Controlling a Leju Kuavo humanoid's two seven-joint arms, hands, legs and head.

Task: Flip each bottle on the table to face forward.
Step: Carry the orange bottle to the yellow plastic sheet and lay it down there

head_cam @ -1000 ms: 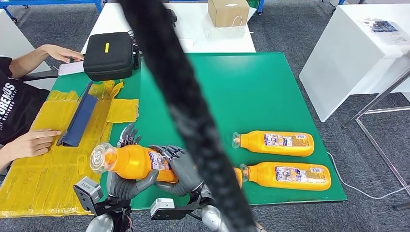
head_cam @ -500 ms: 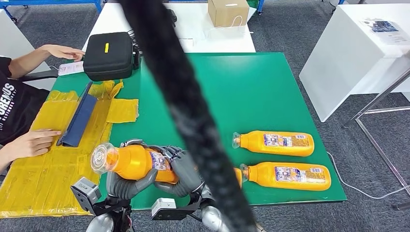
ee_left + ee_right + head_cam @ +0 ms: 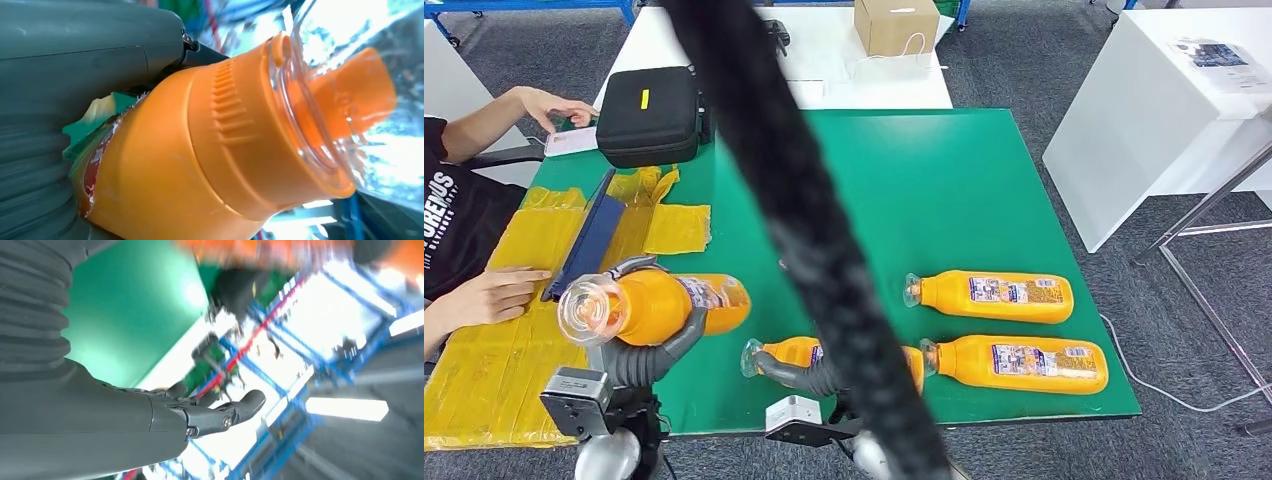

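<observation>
Lifted toward nine o'clock, the bottle (image 3: 659, 303) now rides in the left hand (image 3: 639, 355) alone, fingers grasping it. Right hand (image 3: 200, 415) has released, fingers apart, so the flip continues single-handed.

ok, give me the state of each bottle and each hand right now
held bottle: lifted off the green table, gripped by the left hand.
near bottle: lying on the table, right hand clear of it.
Far right bottle: lying, label up.
Near right bottle: lying, label up.
</observation>
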